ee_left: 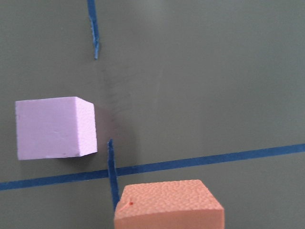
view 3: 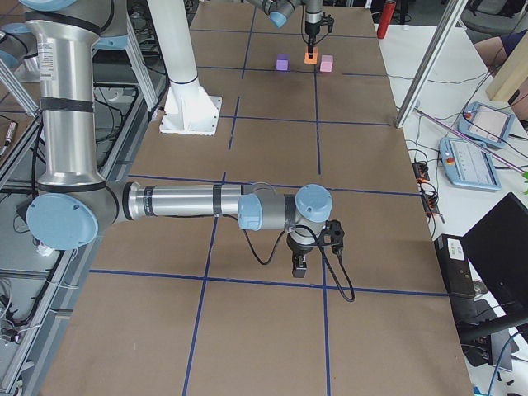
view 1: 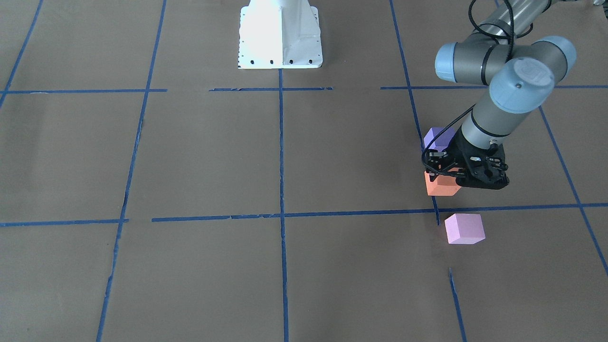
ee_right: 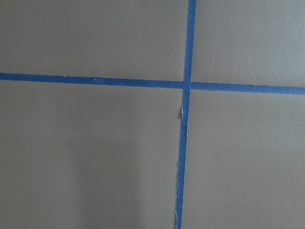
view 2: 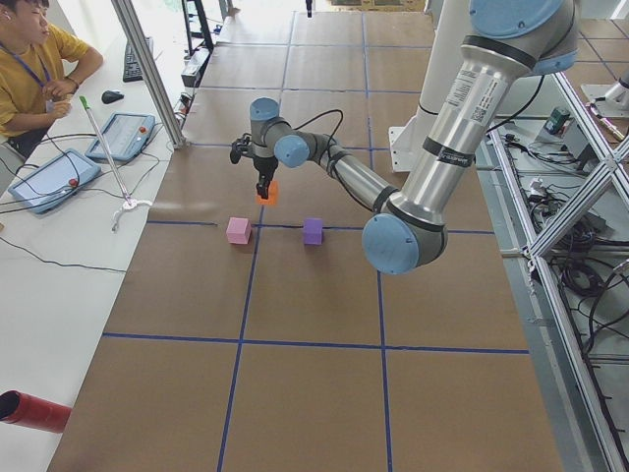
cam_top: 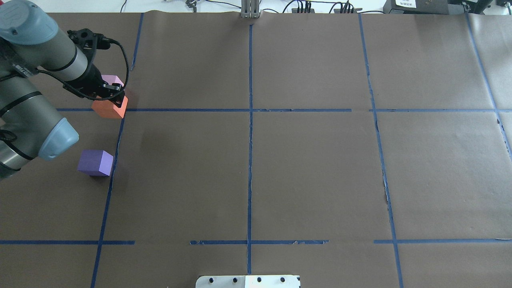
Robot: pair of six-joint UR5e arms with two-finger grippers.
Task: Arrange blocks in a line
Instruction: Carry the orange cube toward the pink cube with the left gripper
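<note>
My left gripper (view 1: 445,175) is shut on the orange block (view 1: 441,186), low over the brown table next to a blue tape crossing. The orange block also shows in the overhead view (cam_top: 108,109) and at the bottom of the left wrist view (ee_left: 167,206). The violet-purple block (view 1: 439,138) sits on the robot's side of it, also in the overhead view (cam_top: 96,162). The pale pink-lilac block (view 1: 464,228) sits on the far side, also in the left wrist view (ee_left: 55,127). My right gripper (view 3: 301,266) hangs over bare table far from the blocks; I cannot tell whether it is open or shut.
Blue tape lines (cam_top: 250,110) divide the brown paper table into squares. The robot's white base (view 1: 280,35) stands at the middle of the near edge. An operator (view 2: 34,59) sits at a side table with tablets beyond the far edge.
</note>
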